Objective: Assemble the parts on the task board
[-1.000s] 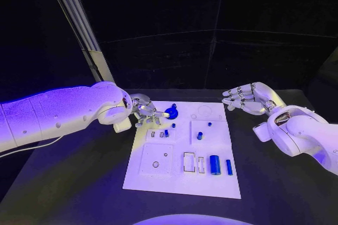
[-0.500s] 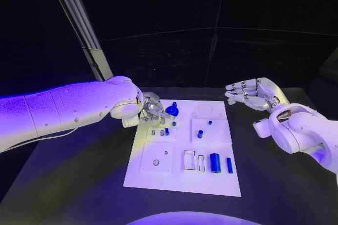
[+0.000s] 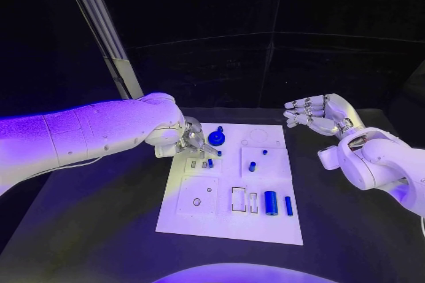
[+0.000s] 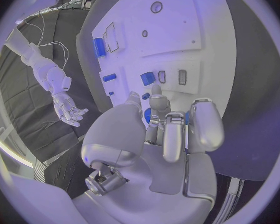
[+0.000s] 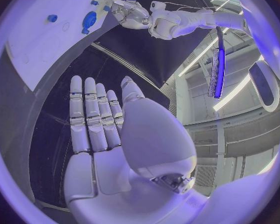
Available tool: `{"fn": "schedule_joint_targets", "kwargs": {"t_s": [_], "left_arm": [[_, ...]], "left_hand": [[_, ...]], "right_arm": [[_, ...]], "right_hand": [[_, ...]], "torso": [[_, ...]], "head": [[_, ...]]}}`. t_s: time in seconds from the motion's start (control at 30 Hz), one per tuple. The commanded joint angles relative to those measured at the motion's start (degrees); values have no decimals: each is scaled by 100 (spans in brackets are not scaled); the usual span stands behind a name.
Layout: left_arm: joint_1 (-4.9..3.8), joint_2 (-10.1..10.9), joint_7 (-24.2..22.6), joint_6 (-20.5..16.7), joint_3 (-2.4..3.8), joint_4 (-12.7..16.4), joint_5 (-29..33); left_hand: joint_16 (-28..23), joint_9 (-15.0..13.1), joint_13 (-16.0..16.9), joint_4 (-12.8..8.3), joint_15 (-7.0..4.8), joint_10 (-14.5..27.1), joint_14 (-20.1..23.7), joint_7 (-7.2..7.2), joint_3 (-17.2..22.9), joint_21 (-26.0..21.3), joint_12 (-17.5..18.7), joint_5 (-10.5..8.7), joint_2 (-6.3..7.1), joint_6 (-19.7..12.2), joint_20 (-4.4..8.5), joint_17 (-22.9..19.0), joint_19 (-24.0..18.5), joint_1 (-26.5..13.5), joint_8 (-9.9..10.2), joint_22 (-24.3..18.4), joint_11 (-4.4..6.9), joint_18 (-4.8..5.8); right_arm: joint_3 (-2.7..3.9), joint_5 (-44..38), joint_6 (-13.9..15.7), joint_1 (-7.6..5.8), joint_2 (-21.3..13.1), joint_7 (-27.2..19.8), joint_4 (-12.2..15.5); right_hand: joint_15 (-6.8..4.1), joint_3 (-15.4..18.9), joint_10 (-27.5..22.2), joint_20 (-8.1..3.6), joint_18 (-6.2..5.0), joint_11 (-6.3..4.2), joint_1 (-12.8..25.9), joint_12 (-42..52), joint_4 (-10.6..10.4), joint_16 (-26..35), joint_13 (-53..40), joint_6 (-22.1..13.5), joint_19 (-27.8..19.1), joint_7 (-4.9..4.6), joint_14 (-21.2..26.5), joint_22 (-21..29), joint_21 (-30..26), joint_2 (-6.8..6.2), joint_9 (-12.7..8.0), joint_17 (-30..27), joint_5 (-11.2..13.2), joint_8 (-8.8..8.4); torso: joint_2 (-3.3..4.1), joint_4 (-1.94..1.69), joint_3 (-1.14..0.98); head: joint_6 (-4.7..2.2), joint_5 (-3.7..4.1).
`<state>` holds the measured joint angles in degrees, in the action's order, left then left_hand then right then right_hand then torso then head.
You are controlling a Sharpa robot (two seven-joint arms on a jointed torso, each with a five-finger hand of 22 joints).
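Note:
The white task board [image 3: 266, 224] lies mid-table. My left hand [image 3: 190, 139] hovers at its far left corner with fingers [image 4: 176, 134] curled in. A round blue part [image 3: 218, 137] sits just beside those fingers. Blue shows between them [image 4: 147, 116], and I cannot tell whether they touch or hold it. Small blue parts [image 3: 252, 168] stand in the board's middle. A blue cylinder [image 3: 270, 204] and a thin blue bar [image 3: 288, 205] lie near its front right. My right hand [image 3: 316, 115] floats beyond the board's far right corner, fingers [image 5: 93, 114] nearly straight and close together, holding nothing.
Empty cut-outs [image 3: 239, 202] and a round hole [image 3: 196, 202] mark the board's near half. A slanted pale post [image 3: 106, 43] rises behind my left arm. Black table [image 3: 97, 234] surrounds the board.
My left arm has swung further in over the table and its hand has turned and curled tighter by the round blue part. My right hand has drifted slightly up and away.

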<state>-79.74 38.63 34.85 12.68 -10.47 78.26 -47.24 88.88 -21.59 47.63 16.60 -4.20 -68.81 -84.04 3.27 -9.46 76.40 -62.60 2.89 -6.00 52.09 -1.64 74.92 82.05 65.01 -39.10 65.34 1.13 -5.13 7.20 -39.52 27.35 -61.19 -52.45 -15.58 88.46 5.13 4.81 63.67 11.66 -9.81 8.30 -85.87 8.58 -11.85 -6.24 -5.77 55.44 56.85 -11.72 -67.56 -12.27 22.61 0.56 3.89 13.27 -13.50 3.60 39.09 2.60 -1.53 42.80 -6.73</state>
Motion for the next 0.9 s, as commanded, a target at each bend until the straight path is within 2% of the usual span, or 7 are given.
{"fn": "schedule_joint_targets", "kwargs": {"t_s": [0.03,0.23,0.3,0.47,0.7,0.9], "left_arm": [[-11,-56,225,243,0,-29,-80],[-10,-139,232,296,-26,-87,-80],[-9,-157,230,305,-33,-102,-80],[-7,-204,222,336,-53,-138,-80],[-2,-266,220,396,-121,-196,-79],[2,-305,189,395,-141,-238,-79]], "left_hand": [[36,-14,31,-6,-46,-56,-568,-21,38,34,-45,16,-35,-31,2,1390,38,25,-40,44,-12,66],[45,-23,61,-6,-50,-75,-571,-25,38,49,-69,16,-34,-29,6,1404,51,23,-56,70,-8,70],[46,-23,63,-6,-50,-76,-571,-26,38,50,-71,16,-34,-29,6,1405,52,23,-57,71,-8,70],[49,-27,75,-6,-51,-83,-572,-27,38,58,-80,16,-33,-29,8,1409,58,23,-63,85,-6,73],[71,-54,159,-14,-62,-134,-580,-40,52,119,-154,18,-33,-37,19,1443,103,38,-114,192,6,92],[72,-69,165,-24,-67,-136,-581,-45,75,130,-166,19,-35,-52,25,1444,113,69,-138,212,11,96]], "right_arm": [[5,48,78,-13,16,-104,4],[5,48,70,-13,34,-101,-5],[5,48,69,-13,36,-95,-9],[5,48,63,-13,49,-84,-28],[5,48,45,-12,69,-71,-47],[5,48,43,-12,77,-60,-60]], "right_hand": [[45,18,-39,-11,-63,15,-26,-7,35,31,23,5,38,-47,-2,15,-50,40,-1,-17,-41,0],[51,27,-56,-7,-61,22,-29,-10,47,48,52,-4,44,-54,3,31,-75,40,-3,-34,-53,-2],[54,30,-62,-6,-61,25,-30,-11,51,54,62,-8,46,-56,5,37,-84,40,-3,-41,-56,-3],[60,39,-76,-2,-59,31,-31,-12,62,68,85,-19,49,-63,13,50,-105,39,-4,-55,-60,-4],[67,50,-90,3,-57,39,-30,-11,74,83,109,-35,51,-72,20,65,-128,36,-6,-70,-65,-6],[74,59,-102,7,-56,47,-28,-10,84,97,128,-50,53,-79,29,77,-149,37,-7,-84,-74,-8]], "torso": [[4,0,1],[1,5,7],[0,-7,4],[-4,-11,2],[-4,-4,6],[-6,-11,3]], "head": [[-2,0],[15,1],[20,9],[31,12],[47,13],[51,21]]}}
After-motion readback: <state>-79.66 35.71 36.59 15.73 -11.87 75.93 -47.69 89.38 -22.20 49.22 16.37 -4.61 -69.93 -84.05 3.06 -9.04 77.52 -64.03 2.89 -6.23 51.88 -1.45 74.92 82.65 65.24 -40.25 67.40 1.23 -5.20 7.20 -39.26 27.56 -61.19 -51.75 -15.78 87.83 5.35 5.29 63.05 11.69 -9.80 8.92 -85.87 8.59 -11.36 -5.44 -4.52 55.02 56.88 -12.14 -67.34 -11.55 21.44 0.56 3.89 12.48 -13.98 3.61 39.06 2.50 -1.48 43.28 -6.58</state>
